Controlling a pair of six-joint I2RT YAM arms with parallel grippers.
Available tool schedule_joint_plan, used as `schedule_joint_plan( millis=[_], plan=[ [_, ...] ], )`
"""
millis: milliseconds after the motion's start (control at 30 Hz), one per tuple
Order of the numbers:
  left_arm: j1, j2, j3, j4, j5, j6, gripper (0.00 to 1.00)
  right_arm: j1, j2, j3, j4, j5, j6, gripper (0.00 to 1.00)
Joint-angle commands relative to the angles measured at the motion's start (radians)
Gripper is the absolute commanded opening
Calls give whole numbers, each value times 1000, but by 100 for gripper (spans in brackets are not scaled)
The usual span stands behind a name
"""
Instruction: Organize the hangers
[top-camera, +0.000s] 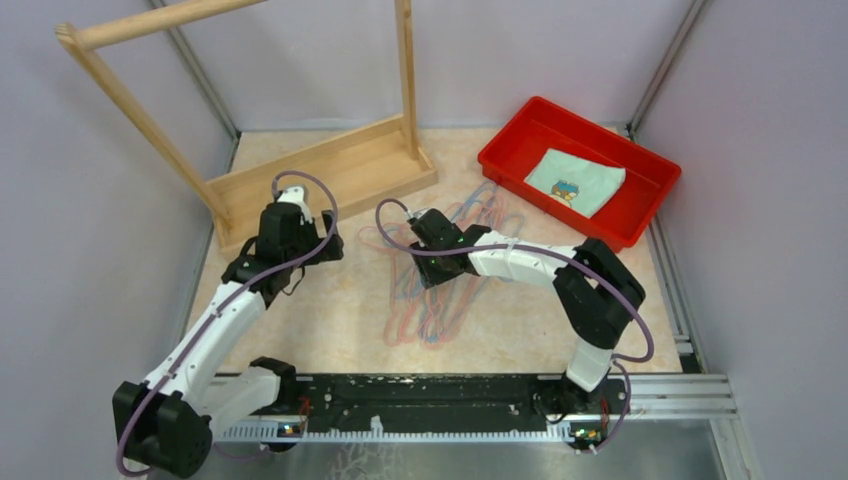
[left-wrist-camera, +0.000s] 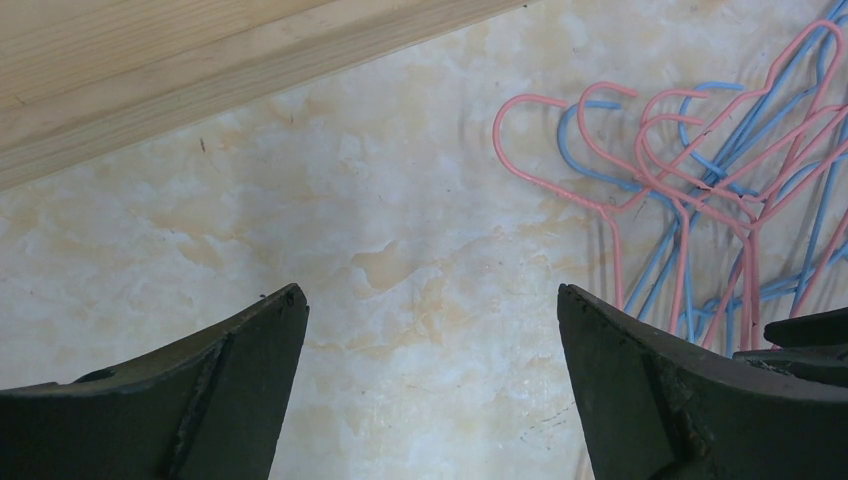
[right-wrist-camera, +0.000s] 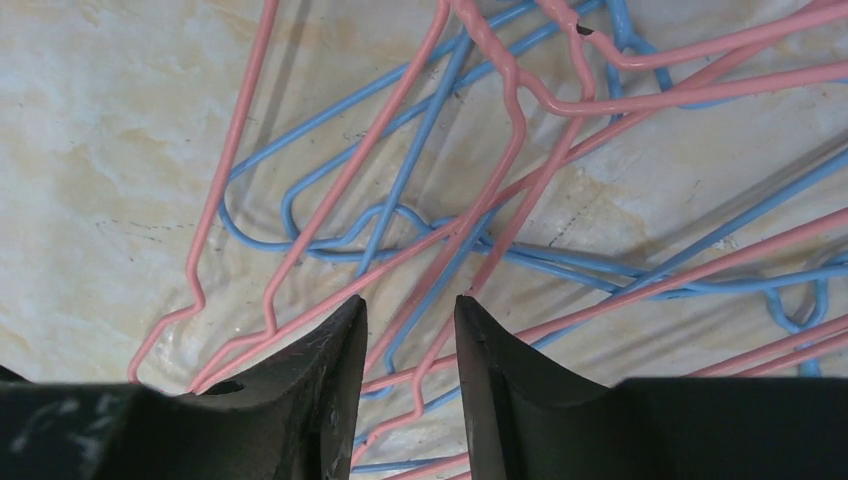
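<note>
Right wrist view has the right gripper (right-wrist-camera: 408, 305), jaws narrowly apart, astride the hangers (right-wrist-camera: 487, 45), likely to pinch one; left gripper (left-wrist-camera: 430, 292) gapes wide.

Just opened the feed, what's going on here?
Pink and blue hangers lie in a tangled heap on the table. The right gripper is low over the heap, jaws narrowly open with a few wires between them. The left gripper hangs open over bare table beside the heap, near the wooden rack. No hanger shows on the rack.
</note>
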Motion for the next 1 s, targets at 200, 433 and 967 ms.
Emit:
schedule_joint_plan(
  millis=[200,433,967],
  plan=[
    [-1,-45,-28,-24,-7,-11,100,9,6,5,68,-34,16,30],
    [-1,-40,-27,-23,-3,-15,100,9,48,6,65,-29,18,30],
    [-1,-30,-5,-19,-7,-3,100,9,4,61,-32,-3,8,0]
  ],
)
